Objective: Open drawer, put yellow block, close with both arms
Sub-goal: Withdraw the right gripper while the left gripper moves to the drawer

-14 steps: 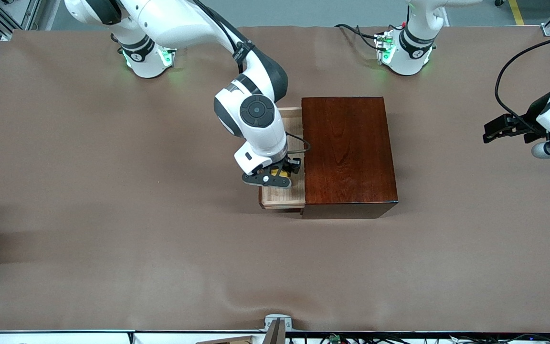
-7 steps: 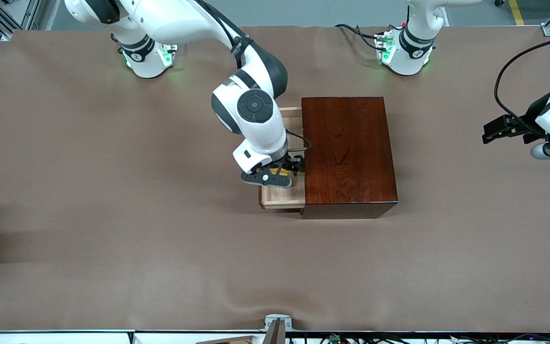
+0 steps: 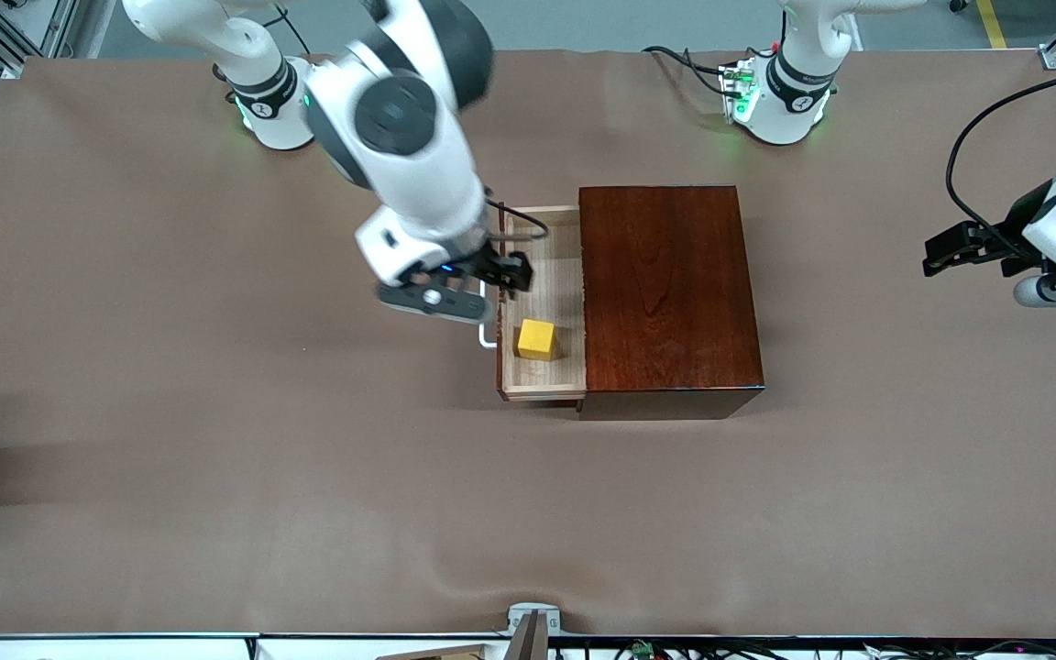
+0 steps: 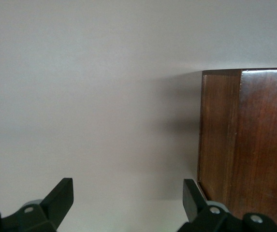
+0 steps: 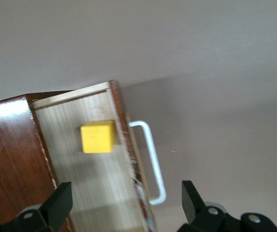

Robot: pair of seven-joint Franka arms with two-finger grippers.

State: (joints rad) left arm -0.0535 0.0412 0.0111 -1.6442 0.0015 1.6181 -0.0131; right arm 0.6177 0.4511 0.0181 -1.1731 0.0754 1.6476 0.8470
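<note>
Surroundings: glossy dark reddish-brown wooden box [image 3: 670, 291] sitting mid-frame on brown table covering [image 3: 216, 440]; black cable [image 3: 986, 119] looping at right edge of the front view.
Drawer: pale light-wood drawer tray [image 3: 565, 275] standing pulled out from the box toward the right arm's end; white U-shaped bar handle [image 5: 153, 164] on its front.
Block: small bright yellow cube [image 3: 535, 339] lying on the tray floor, in the part nearer the front camera, touching nothing else.
Right gripper: black two-finger right gripper [image 3: 478, 291] hanging over the handle and tray edge, fingers spread, gripping nothing.
Left gripper: black left gripper [image 3: 959, 246] waiting at right edge, over bare table, fingers spread wide in its wrist view.
Obstructions: right arm covering part of the handle in the front view.
Cut off: left arm running out of frame.
Counts: one box, one drawer, one block, two arms.
</note>
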